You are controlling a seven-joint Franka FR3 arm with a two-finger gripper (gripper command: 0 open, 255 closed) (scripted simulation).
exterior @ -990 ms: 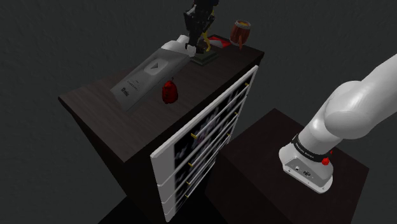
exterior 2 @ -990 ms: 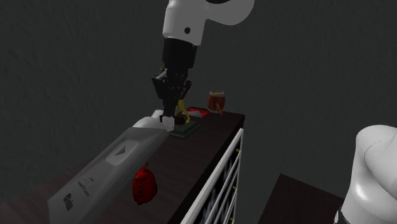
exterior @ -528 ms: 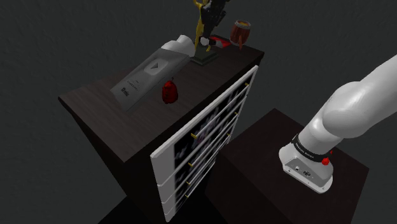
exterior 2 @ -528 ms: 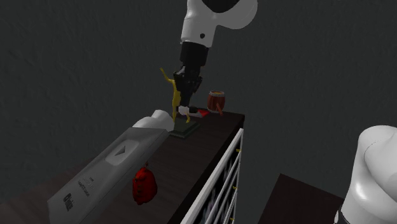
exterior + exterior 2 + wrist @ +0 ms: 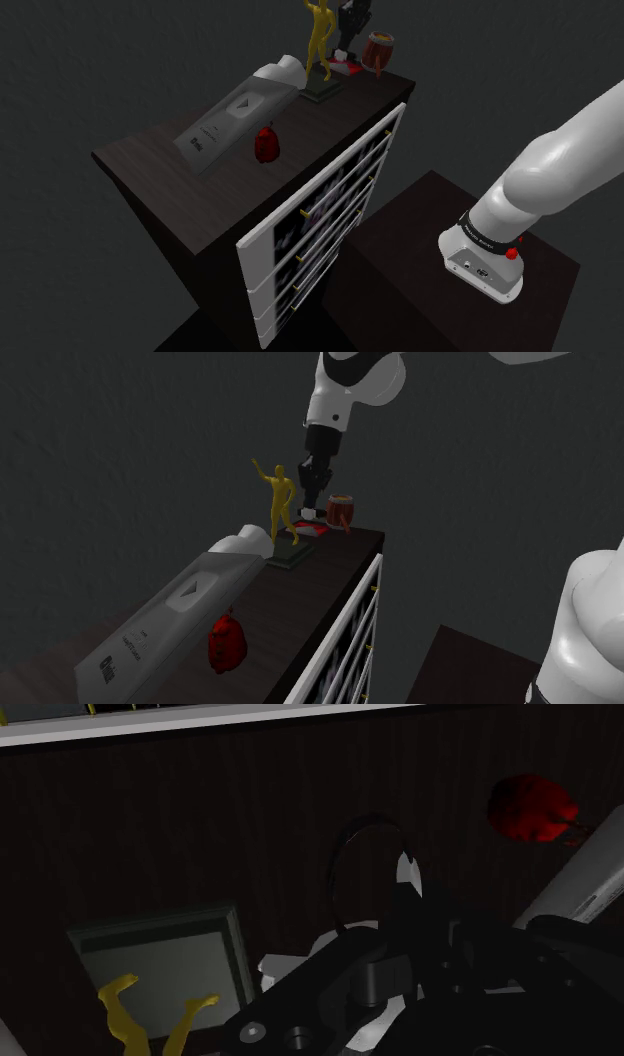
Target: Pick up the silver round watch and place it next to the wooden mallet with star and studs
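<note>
Quick rundown, all placed off the yellow figurine (image 5: 319,40), starting nearest my stand. There's one of everything on the dresser (image 5: 170,190).

Well on my side of the figurine there's one red blob (image 5: 266,145), kinda ladybug-looking. Right beside that is one long grey remote-shaped slab (image 5: 225,118), whose far end comes up almost to the figurine's dark base.

The figurine is one little guy, upright, with an arm raised.

Just past it hangs my tool (image 5: 309,510), clamped on the one watch (image 5: 405,871). It has a dark looped band with a pale bit, and it sticks up out of the fingers. The watch is off the dresser top, up in the air just beyond the figurine. It's over one flat red thing (image 5: 312,530) that lies by the figurine's base.

Farthest from the figurine on that same side is the single mallet (image 5: 342,509), brownish-red, near the dresser's back corner and close to the tool but not touching it.
</note>
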